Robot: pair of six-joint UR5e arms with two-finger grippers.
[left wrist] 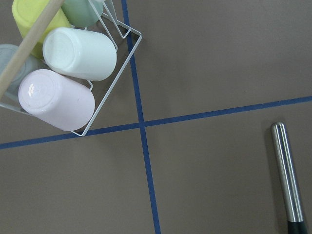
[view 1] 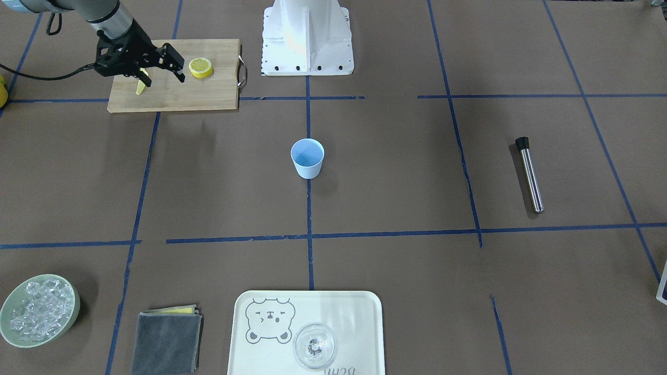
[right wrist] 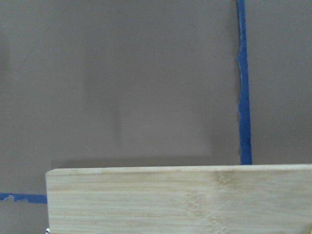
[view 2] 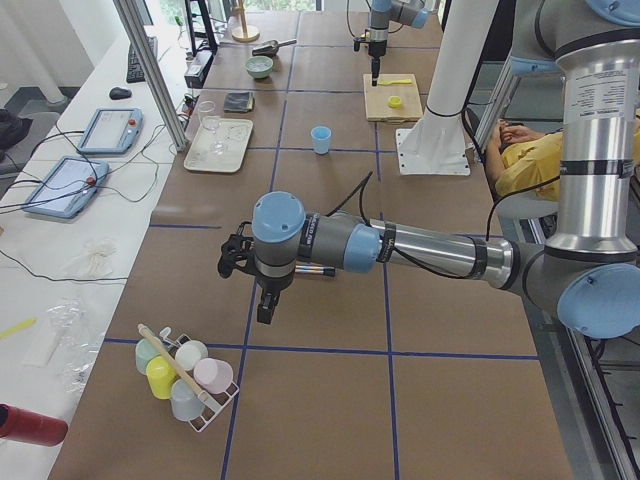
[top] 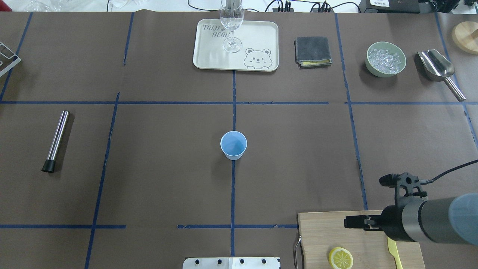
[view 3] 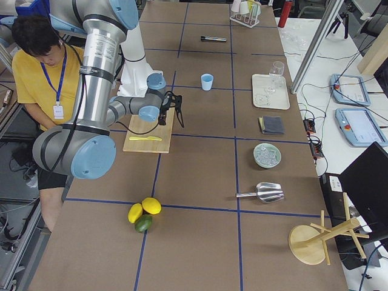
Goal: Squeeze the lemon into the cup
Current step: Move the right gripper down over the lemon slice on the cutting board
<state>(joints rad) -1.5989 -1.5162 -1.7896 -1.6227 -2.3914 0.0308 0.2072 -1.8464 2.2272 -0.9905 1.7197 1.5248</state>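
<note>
A lemon slice (view 1: 200,67) lies flat on the wooden cutting board (view 1: 172,96), near the board's handle end; it also shows in the overhead view (top: 340,258). Only one slice shows. The light-blue cup (view 1: 307,158) stands upright and empty at the table's middle (top: 233,145). My right gripper (view 1: 164,78) hovers over the board, open and empty, a little to the side of the slice (top: 369,201). My left gripper (view 2: 265,300) hangs over the table's far left end, well away from the cup. It shows only in the exterior left view, and it is open.
A yellow plastic knife (view 1: 140,83) lies on the board under the right gripper. A steel tube (top: 56,140) lies at the left. A tray (top: 209,56) with a clear glass (top: 231,22), a grey cloth (top: 313,51), an ice bowl (top: 385,59) and a scoop (top: 437,67) line the far edge.
</note>
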